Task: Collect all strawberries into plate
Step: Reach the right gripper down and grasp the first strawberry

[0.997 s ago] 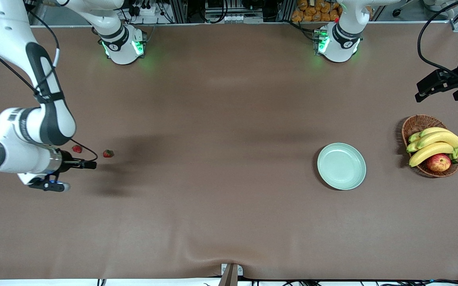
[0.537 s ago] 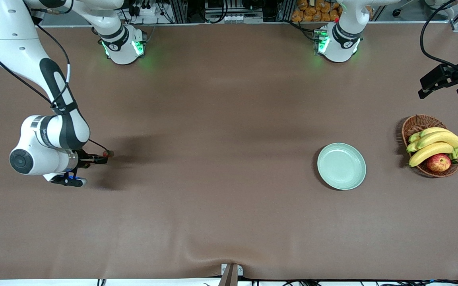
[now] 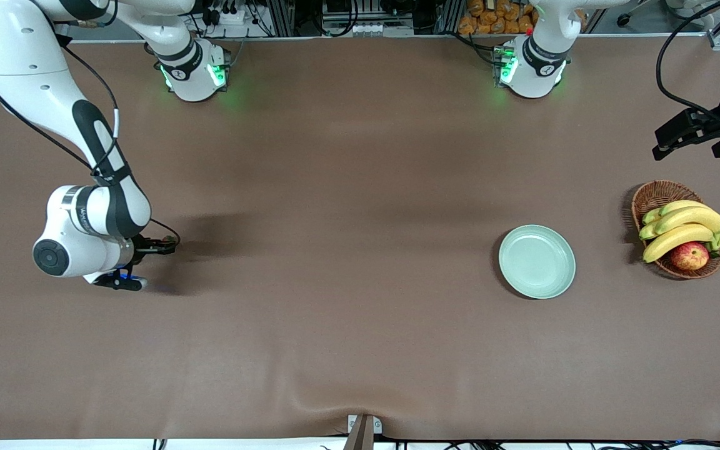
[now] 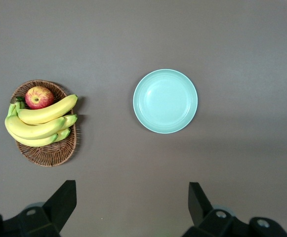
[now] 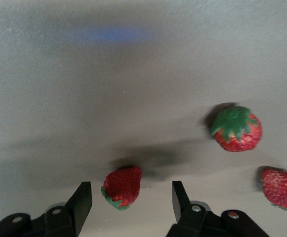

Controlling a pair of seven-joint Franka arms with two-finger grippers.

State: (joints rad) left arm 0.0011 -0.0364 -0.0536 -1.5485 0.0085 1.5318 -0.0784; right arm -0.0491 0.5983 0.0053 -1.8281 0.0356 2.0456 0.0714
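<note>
Three strawberries show in the right wrist view. One strawberry (image 5: 122, 187) lies on the table between the open fingers of my right gripper (image 5: 132, 197), which touch nothing. A second strawberry (image 5: 236, 129) and a third (image 5: 281, 187) lie apart to one side. In the front view my right gripper (image 3: 169, 245) is low at the right arm's end of the table, and the arm hides the berries. The mint-green plate (image 3: 537, 261) lies empty toward the left arm's end and also shows in the left wrist view (image 4: 165, 101). My left gripper (image 3: 663, 149) waits high, open (image 4: 132, 197) and empty.
A brown wicker basket (image 3: 655, 194) with bananas (image 3: 685, 226) and a red-yellow apple (image 3: 689, 256) stands beside the plate, closer to the left arm's end of the table. It also shows in the left wrist view (image 4: 49, 155).
My right arm has moved its gripper along the table to the strawberries, and the two berries seen before in the front view are now covered by it. My left gripper only shifted slightly.
</note>
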